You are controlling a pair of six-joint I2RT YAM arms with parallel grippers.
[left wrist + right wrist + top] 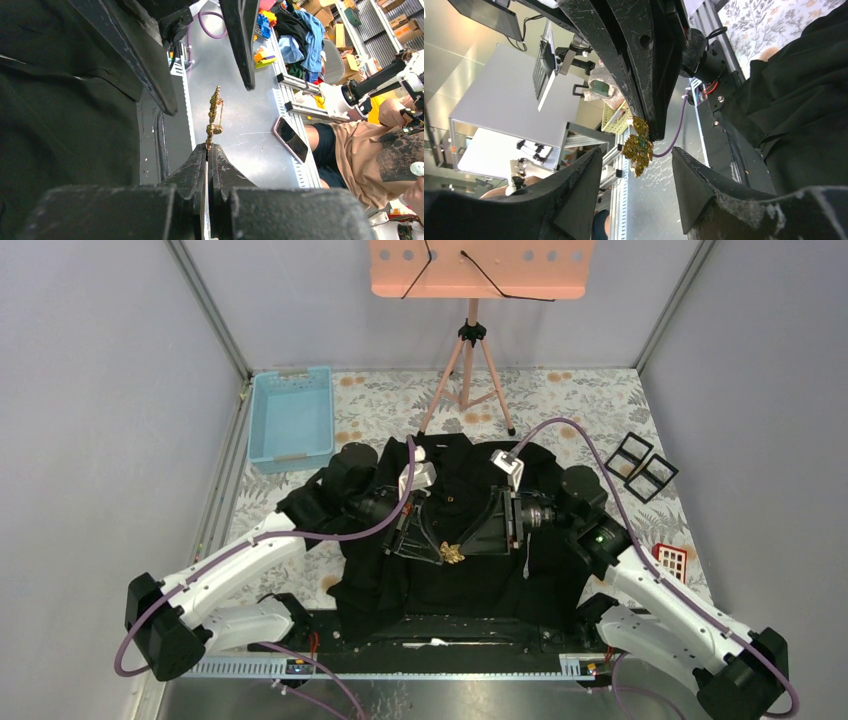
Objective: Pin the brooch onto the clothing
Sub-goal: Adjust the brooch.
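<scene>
Floral-cloth table [590,400], grey-walled cell. The brooch [215,112], gold, hangs in the air well above the shirt [450,590], which lies spread at the table's middle. The left gripper [207,147] has its jaws pressed together on one end of the brooch. The right gripper [635,152] stands spread, one finger on either side of the brooch, not touching it. Judged progress: brooch lifted and presented between the arms; piercing the fabric and closing the clasp are not yet done. Whether the pin is open cannot be told. Bin [290,375], blue, far left, well apart from the shirt: nothing visible inside.
</scene>
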